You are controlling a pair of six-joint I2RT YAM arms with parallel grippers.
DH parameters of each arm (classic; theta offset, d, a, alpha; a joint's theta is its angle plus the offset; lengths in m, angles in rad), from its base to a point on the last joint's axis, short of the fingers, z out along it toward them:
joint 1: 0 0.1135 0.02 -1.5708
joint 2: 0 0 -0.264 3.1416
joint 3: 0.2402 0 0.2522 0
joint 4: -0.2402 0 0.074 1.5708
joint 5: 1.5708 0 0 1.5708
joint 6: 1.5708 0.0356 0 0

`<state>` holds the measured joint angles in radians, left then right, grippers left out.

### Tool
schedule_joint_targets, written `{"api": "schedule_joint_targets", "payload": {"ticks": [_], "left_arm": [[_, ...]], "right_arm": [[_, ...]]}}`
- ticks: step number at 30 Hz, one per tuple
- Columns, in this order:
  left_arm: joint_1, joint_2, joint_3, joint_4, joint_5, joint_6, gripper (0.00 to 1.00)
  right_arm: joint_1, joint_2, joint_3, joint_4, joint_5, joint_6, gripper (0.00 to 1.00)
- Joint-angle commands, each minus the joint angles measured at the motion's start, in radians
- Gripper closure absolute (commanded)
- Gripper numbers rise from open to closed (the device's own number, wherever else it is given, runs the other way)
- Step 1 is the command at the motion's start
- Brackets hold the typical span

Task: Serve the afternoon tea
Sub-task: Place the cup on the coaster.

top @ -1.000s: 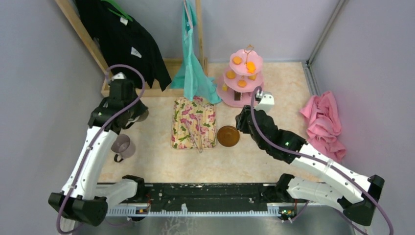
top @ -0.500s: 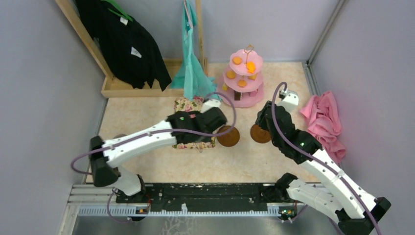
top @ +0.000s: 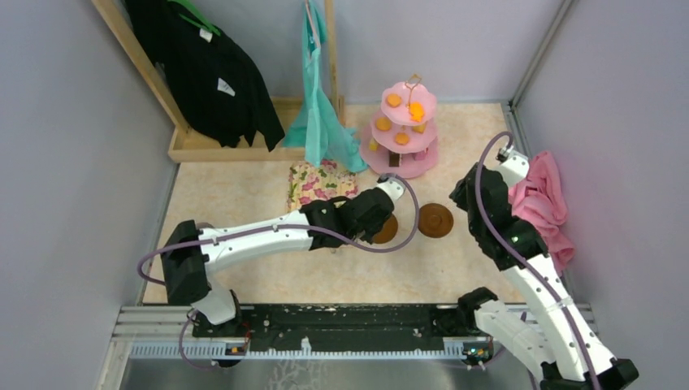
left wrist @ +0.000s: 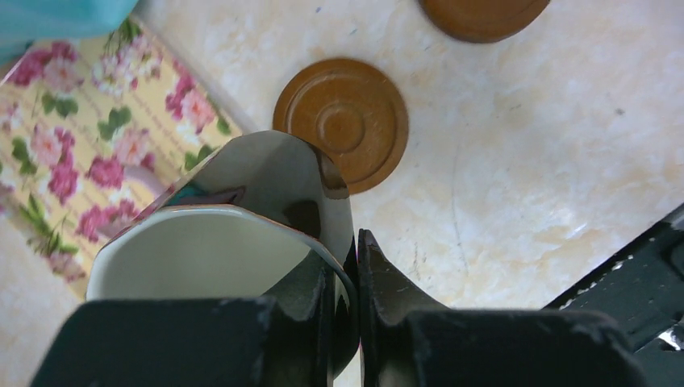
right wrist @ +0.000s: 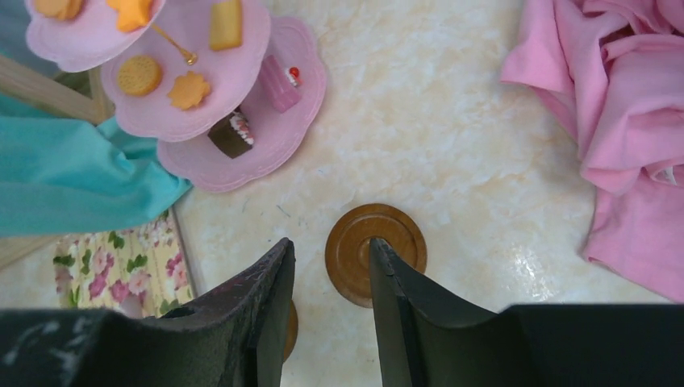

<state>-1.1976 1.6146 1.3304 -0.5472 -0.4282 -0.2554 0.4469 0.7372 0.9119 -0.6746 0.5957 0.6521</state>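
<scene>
My left gripper (top: 375, 213) is shut on the rim of the cream mug (left wrist: 206, 250), one finger inside it and one outside. It holds the mug just beside and above the left brown saucer (left wrist: 340, 123), which is partly under the arm in the top view (top: 390, 231). The second saucer (top: 435, 219) lies to its right. My right gripper (right wrist: 329, 246) is open and empty, above that saucer (right wrist: 395, 234). The pink three-tier stand (top: 404, 166) carries orange, yellow, brown and pink snacks (right wrist: 189, 89). I cannot make out the mauve-grey mug.
A floral cloth (top: 317, 183) lies left of the saucers. A pink cloth (top: 540, 203) is heaped at the right wall. A teal garment (top: 321, 122) and a black one (top: 207, 69) hang from a wooden rack (top: 211, 150) at the back.
My left arm swung from the far left across the floral cloth with the mug to the left saucer. My right gripper uncovered a second saucer and drew back right, open.
</scene>
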Motion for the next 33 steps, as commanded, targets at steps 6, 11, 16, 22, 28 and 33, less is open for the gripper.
{"api": "schedule_joint_targets", "payload": {"ticks": [6, 11, 16, 22, 28, 33], "left_arm": [[0.038, 0.095, 0.115, 0.194, 0.192, 0.192, 1.0], [0.115, 0.109, 0.108, 0.194, 0.332, 0.189, 1.0], [0.162, 0.122, 0.135, 0.157, 0.408, 0.215, 1.0], [0.196, 0.209, 0.289, 0.021, 0.519, 0.284, 1.0], [0.198, 0.317, 0.438, -0.153, 0.559, 0.326, 1.0], [0.215, 0.329, 0.456, -0.195, 0.551, 0.32, 1.0]], "right_arm": [[-0.234, 0.053, 0.043, 0.098, -0.178, -0.041, 0.61], [-0.241, 0.074, 0.057, 0.114, -0.191, -0.04, 0.61], [-0.241, 0.093, 0.072, 0.128, -0.199, -0.039, 0.61], [-0.242, 0.115, 0.076, 0.142, -0.203, -0.036, 0.61], [-0.243, 0.137, 0.094, 0.147, -0.204, -0.047, 0.61], [-0.25, 0.147, 0.103, 0.153, -0.208, -0.054, 0.61]]}}
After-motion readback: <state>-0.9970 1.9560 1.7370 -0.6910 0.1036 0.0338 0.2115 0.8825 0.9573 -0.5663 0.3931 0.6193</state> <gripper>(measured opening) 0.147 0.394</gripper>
